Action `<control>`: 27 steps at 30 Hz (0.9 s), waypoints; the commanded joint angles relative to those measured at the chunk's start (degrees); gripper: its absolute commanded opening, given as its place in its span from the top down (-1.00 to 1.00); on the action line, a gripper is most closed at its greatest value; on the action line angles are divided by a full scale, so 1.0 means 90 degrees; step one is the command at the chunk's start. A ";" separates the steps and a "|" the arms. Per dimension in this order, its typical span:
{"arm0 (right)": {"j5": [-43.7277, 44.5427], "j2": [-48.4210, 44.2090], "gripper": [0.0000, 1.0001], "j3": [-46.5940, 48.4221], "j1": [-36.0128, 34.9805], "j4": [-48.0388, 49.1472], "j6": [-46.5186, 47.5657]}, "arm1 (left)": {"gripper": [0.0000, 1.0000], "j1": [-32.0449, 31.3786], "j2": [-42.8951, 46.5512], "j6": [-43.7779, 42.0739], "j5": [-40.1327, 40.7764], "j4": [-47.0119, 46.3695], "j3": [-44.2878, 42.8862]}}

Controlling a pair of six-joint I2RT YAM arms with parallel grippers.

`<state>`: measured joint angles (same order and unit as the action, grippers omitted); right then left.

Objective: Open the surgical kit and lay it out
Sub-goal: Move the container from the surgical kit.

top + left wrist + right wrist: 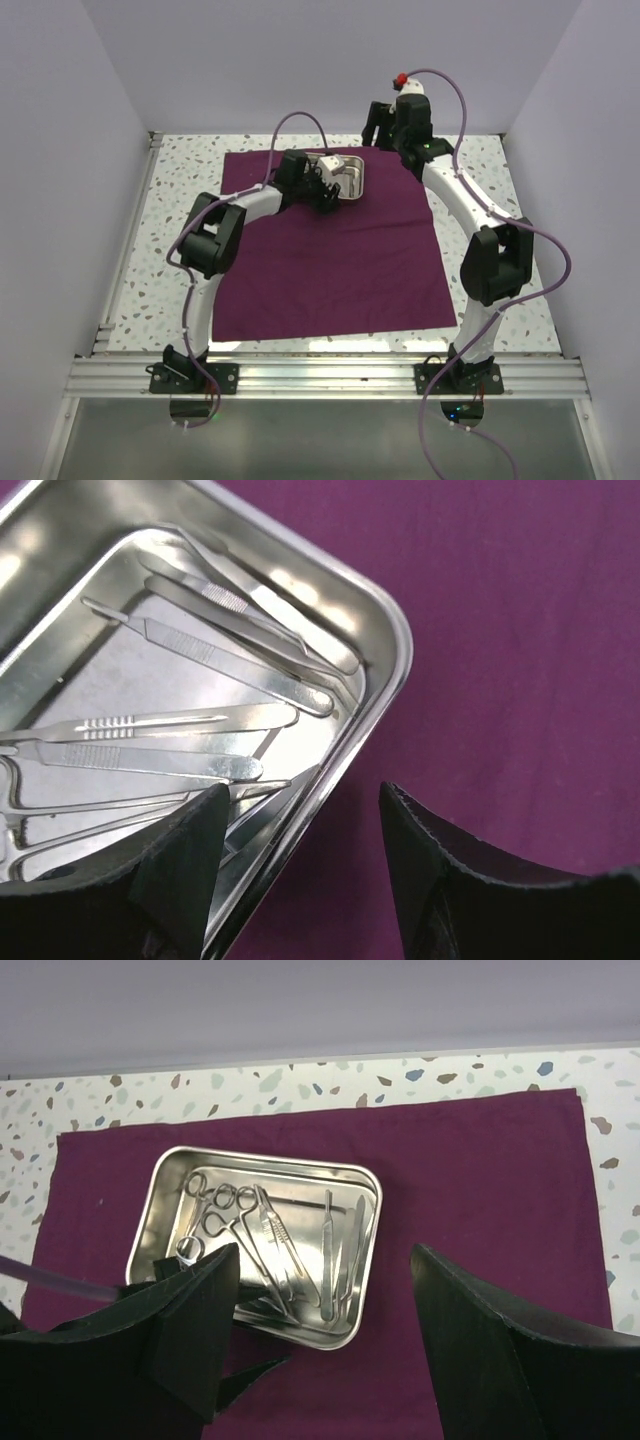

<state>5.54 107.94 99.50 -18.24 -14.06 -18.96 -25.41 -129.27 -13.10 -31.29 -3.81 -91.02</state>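
Observation:
The dark purple cloth wrap [330, 270] lies spread flat on the table. On its far part stands the shiny steel tray [356, 166], which holds several silver instruments [270, 1230]: scissors, forceps and flat handles [200, 650]. My left gripper [328, 197] is low at the tray's near edge. Its jaws [305, 790] are open and straddle the rim [390, 620], one finger inside the tray, the other over the cloth [520, 630]. My right gripper [375, 125] hangs open above the far side and looks down on the tray [372, 1185] with nothing between its fingers [325, 1247].
The speckled tabletop [180, 200] shows around the cloth. White walls close in the left, right and back. An aluminium rail [330, 378] runs along the near edge by both arm bases. A purple cable [300, 120] loops above the left arm.

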 commanded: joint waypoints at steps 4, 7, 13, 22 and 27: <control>-0.0225 0.0008 -0.45 -0.0060 0.0044 0.0352 -0.0110 | -0.12 0.0060 -0.0255 -0.0214 0.0058 0.0335 -0.0452; -0.0254 0.0028 -0.45 -0.0070 0.0054 0.0362 -0.0120 | 0.44 0.0050 -0.0265 -0.0224 0.0117 0.0414 -0.0511; -0.0303 -0.0011 -0.45 -0.0148 0.0064 0.0381 -0.0139 | 1.00 0.0050 -0.0012 -0.0194 0.0156 0.0414 -0.0365; -0.0352 -0.0109 -0.45 -0.0236 0.0064 0.0420 -0.0178 | 1.00 -0.0087 0.0759 -0.0360 -0.0156 0.0414 0.0327; -0.0371 -0.0235 -0.45 -0.0333 0.0073 0.0449 -0.0188 | 1.00 -0.0340 0.1042 -0.0770 -0.0536 0.0736 0.0806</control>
<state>3.22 108.05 97.10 -17.93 -12.32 -19.99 -26.50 -124.88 -17.34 -30.94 0.60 -85.95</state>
